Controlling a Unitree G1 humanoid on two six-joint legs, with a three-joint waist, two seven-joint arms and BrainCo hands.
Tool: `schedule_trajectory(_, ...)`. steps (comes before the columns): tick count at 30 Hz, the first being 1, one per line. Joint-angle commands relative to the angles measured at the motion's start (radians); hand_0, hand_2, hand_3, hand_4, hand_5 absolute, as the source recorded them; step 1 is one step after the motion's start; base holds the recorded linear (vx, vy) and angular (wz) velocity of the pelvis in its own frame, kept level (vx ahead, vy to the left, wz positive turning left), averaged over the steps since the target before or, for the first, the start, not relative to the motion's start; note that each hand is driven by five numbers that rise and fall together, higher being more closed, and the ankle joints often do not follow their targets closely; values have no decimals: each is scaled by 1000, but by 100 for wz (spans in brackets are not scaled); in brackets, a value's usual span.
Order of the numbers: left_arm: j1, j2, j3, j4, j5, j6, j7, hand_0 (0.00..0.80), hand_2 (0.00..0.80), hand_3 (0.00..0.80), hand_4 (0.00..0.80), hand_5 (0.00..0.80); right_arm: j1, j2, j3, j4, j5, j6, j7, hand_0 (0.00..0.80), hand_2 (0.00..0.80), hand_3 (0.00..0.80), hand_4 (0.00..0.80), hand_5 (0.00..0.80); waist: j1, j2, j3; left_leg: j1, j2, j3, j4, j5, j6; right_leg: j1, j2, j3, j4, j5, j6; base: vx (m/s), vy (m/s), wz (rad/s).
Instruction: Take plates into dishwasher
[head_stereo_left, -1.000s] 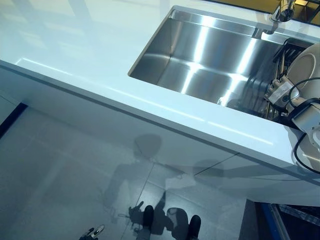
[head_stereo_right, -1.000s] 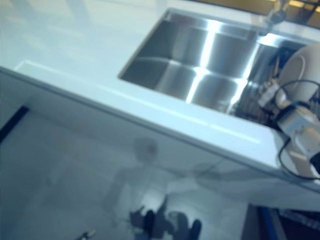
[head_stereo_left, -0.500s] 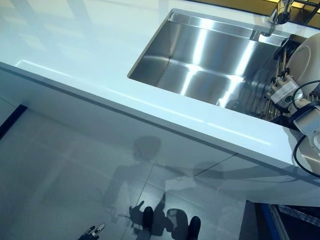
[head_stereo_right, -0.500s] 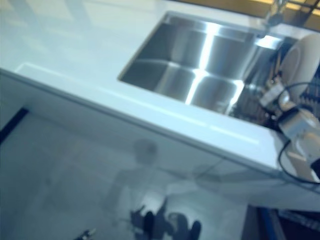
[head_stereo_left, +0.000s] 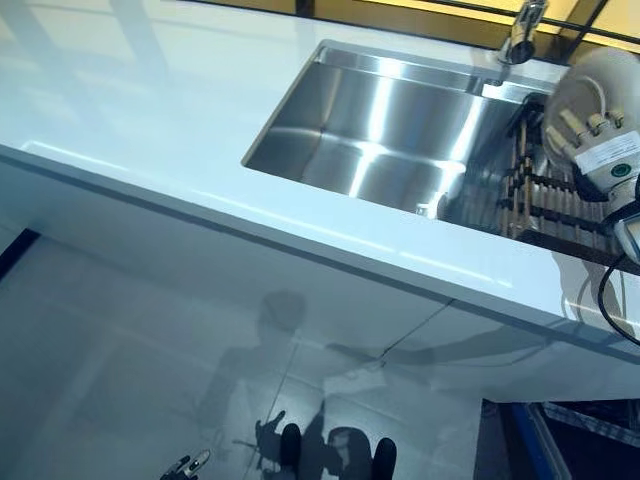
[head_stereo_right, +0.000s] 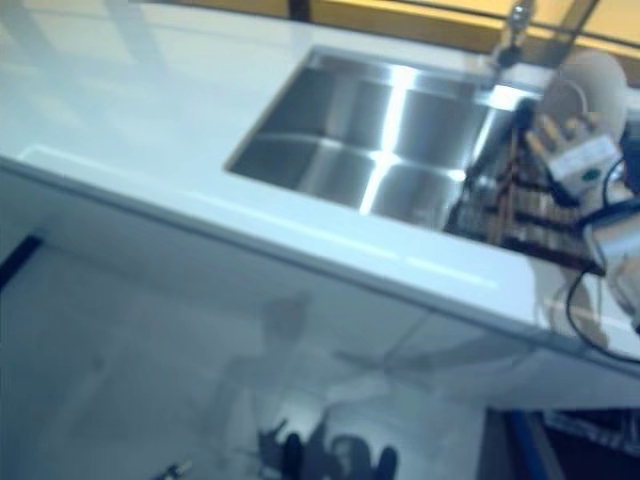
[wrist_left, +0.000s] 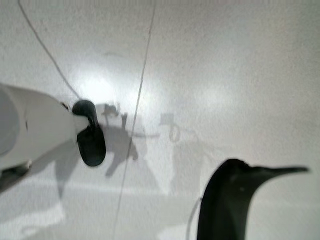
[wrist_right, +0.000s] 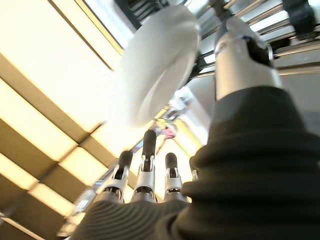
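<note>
Right robot hand (head_stereo_left: 590, 135) is up at the far right of the scene, over the dark dish rack (head_stereo_left: 545, 200) that sits in the right end of the steel sink (head_stereo_left: 390, 125). Its fingers (wrist_right: 145, 165) lie straight in a row against the white plate (head_stereo_left: 595, 85), which stands on edge in the rack. From the head views I only see the back of that hand and a few fingers laid on the plate's face; whether the thumb (wrist_right: 242, 55) closes on the rim I cannot tell from there. The right wrist view is closer: the plate (wrist_right: 157, 62) shows as a pale oval past the straight fingers, with the thumb standing apart to one side by the rack's wires, and no clear pinch on the rim.

Left robot hand (wrist_left: 90, 137) shows in its own wrist view and at the bottom edge of the head views, hanging low over the pale tiled floor (wrist_left: 225, 65), one dark-tipped finger curled a little and holding nothing; the rest of that hand is cut off.

White surface (head_stereo_left: 150, 110) runs to the left of the sink, and a tap (head_stereo_left: 520, 30) stands at the far rim. Low at the near right a dark opening with a blue edge (head_stereo_left: 530, 440) is partly cut off, too little to make out.
</note>
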Motion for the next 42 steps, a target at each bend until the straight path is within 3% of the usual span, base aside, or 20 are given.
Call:
schedule_trajectory(1,45,9,0,24,38,-7,-6,0,0,0,0,0,-12,-84,18,-59,24,28,-28,0,0,0,0,0,9,-28,-93,23,-17,19,-3,-106,26,-11,-8,7,24,-31,86,10,8,-4)
schedule_trajectory(9,39,6,-21,38,18,-19,-9,0,0,0,0,0,-77,-77,82,6,55,11,-46,0,0,0,0,0,15,-19,-93,22,-16,19,-2,-104,24,-9,-9,7,24,-34,79,2,4,-3)
schedule_trajectory(13,41,5,-22,24,27,-22,-13,0,0,0,0,0,-103,-79,103,30,179,-6,-59,0,0,0,0,0,19,-22,-94,24,-16,16,-3,-106,22,-7,-10,1,22,-35,80,0,0,0)
schedule_trajectory(19,41,5,-19,20,34,-15,-20,0,0,0,0,0,-58,-54,53,70,573,71,37,0,0,0,0,0,17,-26,-104,31,-16,17,-3,-109,22,-3,-9,1,25,-37,78,0,0,0)
schedule_trajectory(21,39,8,-19,22,34,-13,-22,0,0,0,0,0,-27,-27,9,109,729,124,99,0,0,0,0,0,17,-27,-105,34,-16,20,-3,-110,20,-1,-10,0,26,-37,77,0,0,0)
schedule_trajectory(26,35,15,-26,43,22,-27,-58,0,0,0,0,0,-39,64,-16,231,961,156,294,0,0,0,0,0,23,-21,-98,41,-9,35,-3,-108,14,-2,-13,-6,33,-37,68,2,-1,-1)
schedule_trajectory(35,40,10,-37,50,19,-48,-68,0,0,0,0,0,-32,123,-37,307,963,137,276,0,0,0,0,0,26,-9,-86,40,1,48,-3,-105,7,-8,-15,-11,38,-37,65,7,-14,-5)
schedule_trajectory(42,55,-2,-67,22,14,-56,-75,0,0,0,0,0,-64,143,-55,239,943,158,98,0,0,0,0,0,12,35,-57,17,2,56,-2,-99,2,-42,-17,-3,44,-38,60,-8,-11,-5)
